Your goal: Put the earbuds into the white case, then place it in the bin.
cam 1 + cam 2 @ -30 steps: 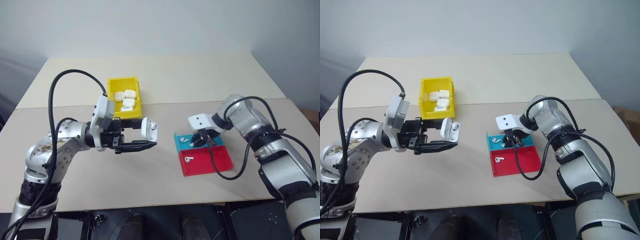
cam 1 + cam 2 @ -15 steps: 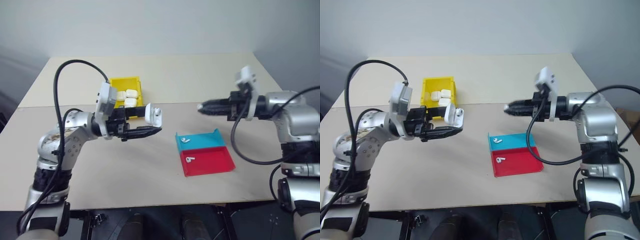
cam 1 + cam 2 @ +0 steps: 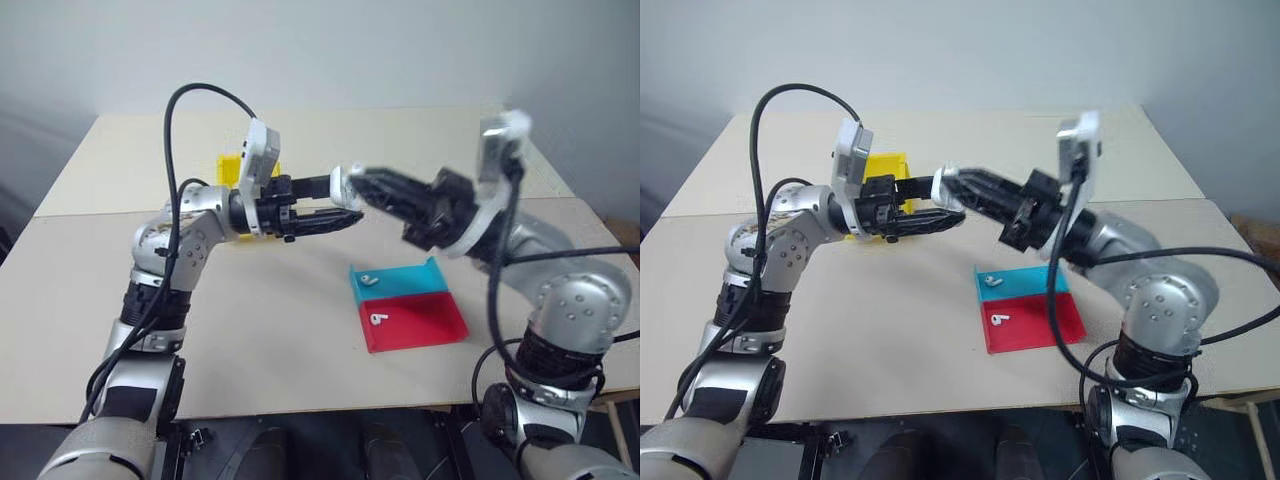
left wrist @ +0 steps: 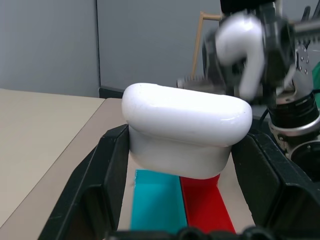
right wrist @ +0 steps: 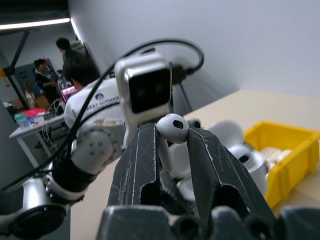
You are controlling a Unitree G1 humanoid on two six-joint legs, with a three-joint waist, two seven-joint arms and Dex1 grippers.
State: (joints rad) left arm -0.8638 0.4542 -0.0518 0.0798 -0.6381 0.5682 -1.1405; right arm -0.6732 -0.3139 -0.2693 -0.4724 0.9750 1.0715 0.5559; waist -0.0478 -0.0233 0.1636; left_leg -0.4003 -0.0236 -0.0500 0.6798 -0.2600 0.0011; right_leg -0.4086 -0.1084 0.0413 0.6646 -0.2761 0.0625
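The right gripper [image 5: 172,150], pinching 1 earbud [image 5: 171,128], has swung up from the tray [image 3: 410,305] to frame centre, meeting the case [image 4: 186,129] clamped in the left gripper [image 4: 182,165]. Insertion looks imminent. 2 earbuds stay on the tray; the bin [image 3: 883,166] sits upper left.

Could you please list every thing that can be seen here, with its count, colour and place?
white case: one, white, held above the table between the fingers of the left hand.
earbuds: three, white; one pinched in the right hand, close to the held case; one on the cyan half of the tray; one on the red half.
tray: one, cyan and red, on the table towards the right side.
bin: one, yellow, on the table behind the left arm, with white cases inside.
table: one, beige.
people: several, in the room behind.
left hand: shut on the case.
right hand: shut on an earbud.
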